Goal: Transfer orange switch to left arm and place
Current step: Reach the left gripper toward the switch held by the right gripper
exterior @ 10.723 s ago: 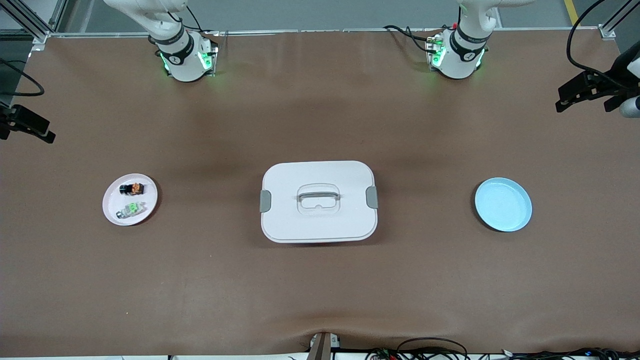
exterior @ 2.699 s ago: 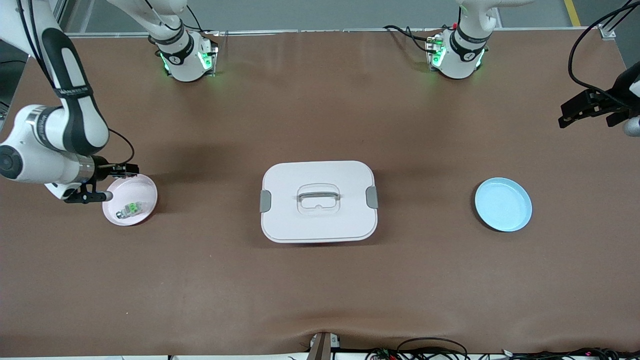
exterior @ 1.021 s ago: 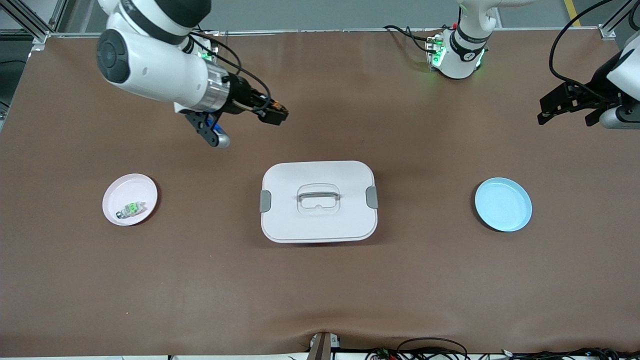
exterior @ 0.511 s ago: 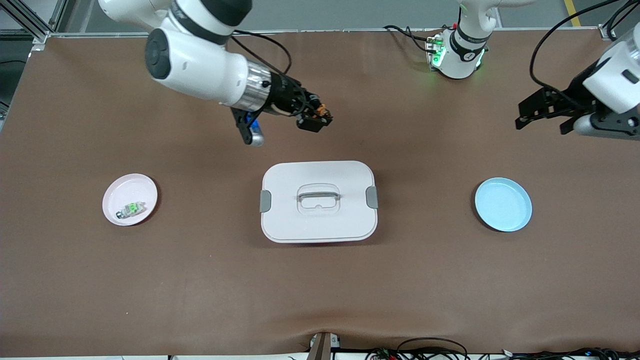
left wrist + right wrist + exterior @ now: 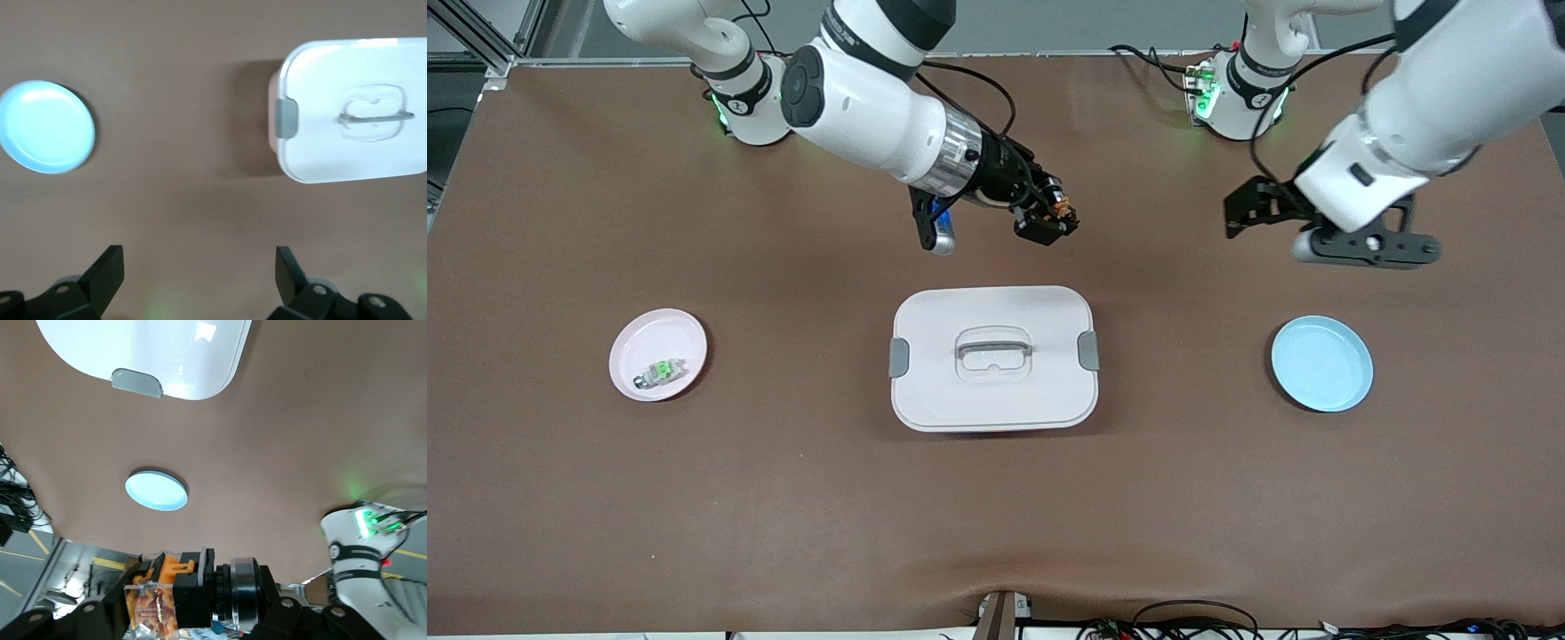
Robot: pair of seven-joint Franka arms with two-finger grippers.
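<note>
The right pincer pinches the switch above the bench, just past the box toward the bases. The left pincer, spread wide, hovers over bare bench between box and blue plate.

- The box sits mid-table, between two plates.
- The plate toward the right arm's end holds a small switch.
- The other plate lies toward the left arm's end.
- The right gripper, clamping the orange switch, is over bare table beside the box.
- The left gripper, fingers apart, is over table between box and plate.
</note>
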